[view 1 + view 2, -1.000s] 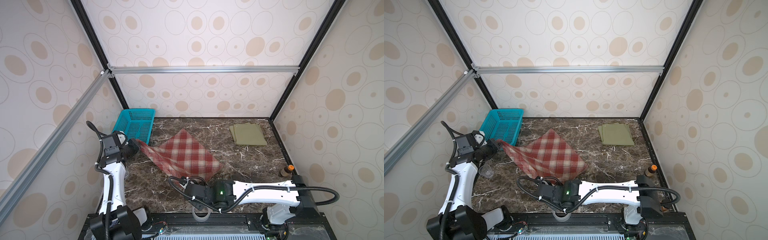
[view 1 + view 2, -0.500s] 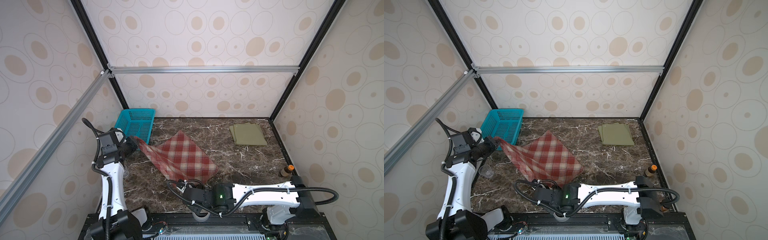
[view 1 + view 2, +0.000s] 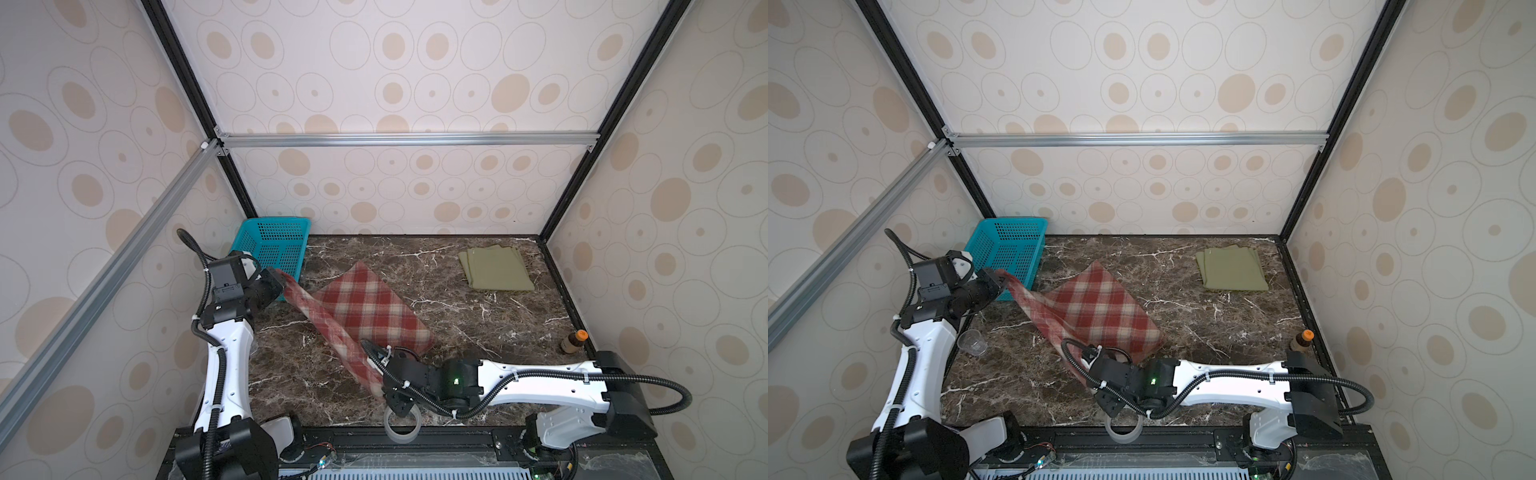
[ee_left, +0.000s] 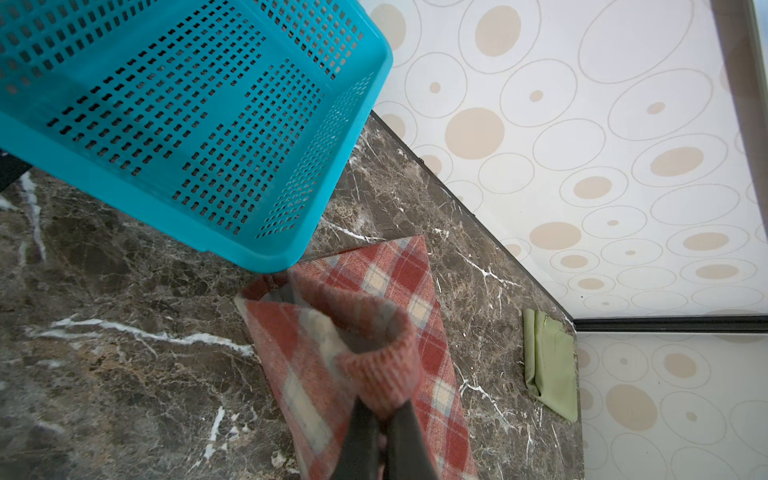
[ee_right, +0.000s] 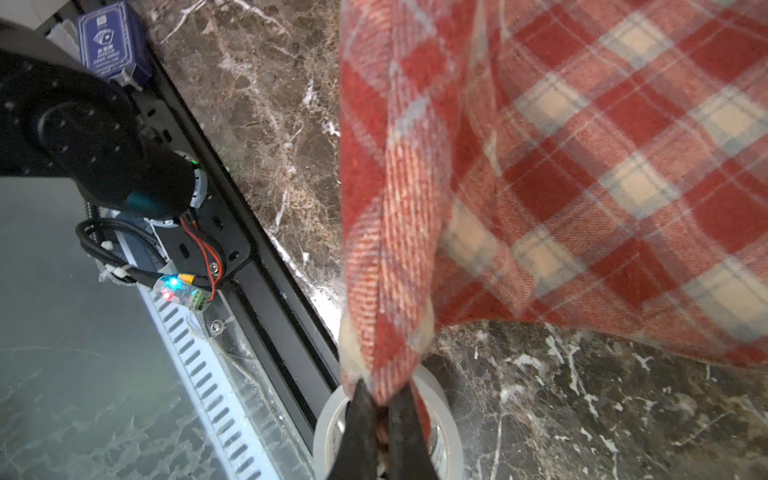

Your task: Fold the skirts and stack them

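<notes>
The red-and-cream plaid skirt (image 3: 370, 309) (image 3: 1100, 309) lies partly on the marble table (image 3: 478, 332). One edge is lifted and stretched as a band between both grippers. My left gripper (image 3: 283, 281) (image 3: 1001, 277) (image 4: 381, 417) is shut on the edge's end by the basket. My right gripper (image 3: 379, 384) (image 3: 1091, 384) (image 5: 382, 401) is shut on the other end, above the table's front edge. The olive-green skirt (image 3: 496, 268) (image 3: 1231, 270) (image 4: 550, 365) lies folded flat at the back right, far from both grippers.
A teal mesh basket (image 3: 274, 249) (image 4: 166, 124) stands at the back left, just behind the left gripper. A tape roll (image 3: 401, 424) (image 5: 444, 415) lies under the right gripper. A clear cup (image 3: 971, 343) stands near the left arm, a small bottle (image 3: 573, 340) at the right edge.
The left arm has raised its end of the plaid skirt a little higher beside the basket. The held edge now runs tauter between the two grippers.
</notes>
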Controlling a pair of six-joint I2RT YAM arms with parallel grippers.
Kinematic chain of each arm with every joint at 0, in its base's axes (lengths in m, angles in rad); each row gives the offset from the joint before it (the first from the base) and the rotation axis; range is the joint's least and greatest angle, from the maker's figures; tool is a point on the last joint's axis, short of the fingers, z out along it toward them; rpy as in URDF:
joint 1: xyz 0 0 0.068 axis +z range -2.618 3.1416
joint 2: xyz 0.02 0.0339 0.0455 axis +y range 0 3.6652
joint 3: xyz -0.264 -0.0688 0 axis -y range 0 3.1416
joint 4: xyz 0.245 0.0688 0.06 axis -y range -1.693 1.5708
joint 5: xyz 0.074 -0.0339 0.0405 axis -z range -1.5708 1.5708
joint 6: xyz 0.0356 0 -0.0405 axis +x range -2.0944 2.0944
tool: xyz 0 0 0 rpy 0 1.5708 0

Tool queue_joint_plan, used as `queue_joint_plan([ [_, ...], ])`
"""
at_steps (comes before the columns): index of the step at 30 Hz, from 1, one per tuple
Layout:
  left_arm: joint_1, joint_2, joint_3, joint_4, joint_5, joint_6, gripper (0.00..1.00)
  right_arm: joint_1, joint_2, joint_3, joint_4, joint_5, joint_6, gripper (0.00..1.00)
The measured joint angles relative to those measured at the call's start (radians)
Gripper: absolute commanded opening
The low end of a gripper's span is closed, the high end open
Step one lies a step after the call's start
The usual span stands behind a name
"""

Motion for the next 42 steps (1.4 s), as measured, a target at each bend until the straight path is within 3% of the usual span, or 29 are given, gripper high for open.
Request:
queue_joint_plan([
  [10,-0.171,0.190,0.083,0.094,-0.100,-0.035,0.00,-0.162,-0.087,-0.117,0.089,-0.132,0.038,0.00],
  [20,-0.273,0.428,0.206,0.146,-0.138,-0.053,0.00,-0.266,-0.087,-0.134,0.097,-0.198,0.057,0.00],
  [29,-0.315,0.559,0.278,0.182,-0.140,-0.055,0.00,-0.356,-0.082,-0.132,0.073,-0.248,0.058,0.00],
  [42,-0.348,0.700,0.369,0.189,-0.136,-0.054,0.00,-0.399,-0.008,-0.087,0.019,-0.259,0.057,0.00],
])
